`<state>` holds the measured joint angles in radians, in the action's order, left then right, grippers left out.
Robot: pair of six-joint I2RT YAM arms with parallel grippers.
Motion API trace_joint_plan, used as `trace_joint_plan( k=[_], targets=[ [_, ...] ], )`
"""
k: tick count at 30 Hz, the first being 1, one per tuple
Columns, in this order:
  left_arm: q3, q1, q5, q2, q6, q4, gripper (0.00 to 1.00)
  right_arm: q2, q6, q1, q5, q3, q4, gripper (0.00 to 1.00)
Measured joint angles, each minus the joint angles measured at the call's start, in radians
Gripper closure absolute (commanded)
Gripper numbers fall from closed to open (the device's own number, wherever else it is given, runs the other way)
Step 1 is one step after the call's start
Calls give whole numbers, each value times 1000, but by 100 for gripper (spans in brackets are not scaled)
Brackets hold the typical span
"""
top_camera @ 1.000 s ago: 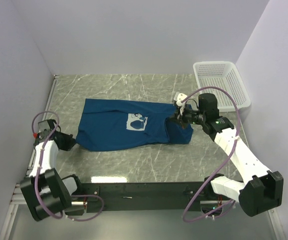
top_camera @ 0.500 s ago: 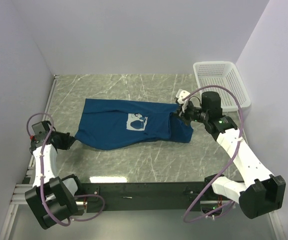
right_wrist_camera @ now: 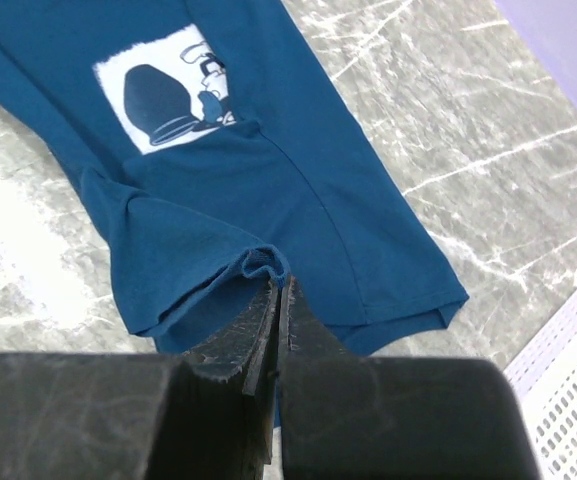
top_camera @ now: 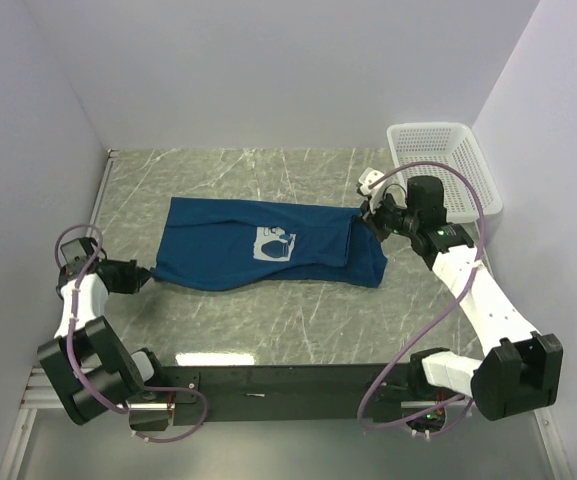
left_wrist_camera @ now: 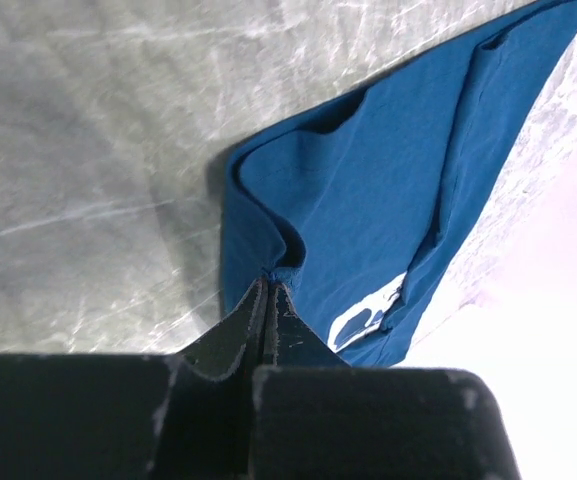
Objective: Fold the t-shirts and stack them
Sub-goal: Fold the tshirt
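The basket point(top_camera: 426, 126) stands near the right pincer point(top_camera: 365, 213).

A single t-shirt point(top_camera: 218, 255) is laid lengthwise across the middle of the bench point(top_camera: 268, 330), stretched from left to right. Its near left corner is met by the left end effector point(top_camera: 148, 277) and its lifted near edge at the right end by the right end effector point(top_camera: 366, 216), with cloth caught between the fingers of each. A print point(top_camera: 276, 243) is placed near the shirt's middle. A basket point(top_camera: 428, 128) is set in the far right corner of the bench, behind the shirt's right end and apart from it.
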<state>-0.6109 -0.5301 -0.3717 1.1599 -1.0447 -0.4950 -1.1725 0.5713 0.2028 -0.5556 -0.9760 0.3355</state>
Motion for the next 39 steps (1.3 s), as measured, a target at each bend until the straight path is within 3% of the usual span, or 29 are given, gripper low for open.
trace_joint_plan(
  k=[27, 39],
  targets=[
    [-216, 2, -74, 317, -11, 96, 99, -114, -6, -34, -7, -71, -37, 100],
    [-286, 93, -76, 429, -24, 140, 99, -139, -6, -40, -4, -71, -37, 100]
  ],
)
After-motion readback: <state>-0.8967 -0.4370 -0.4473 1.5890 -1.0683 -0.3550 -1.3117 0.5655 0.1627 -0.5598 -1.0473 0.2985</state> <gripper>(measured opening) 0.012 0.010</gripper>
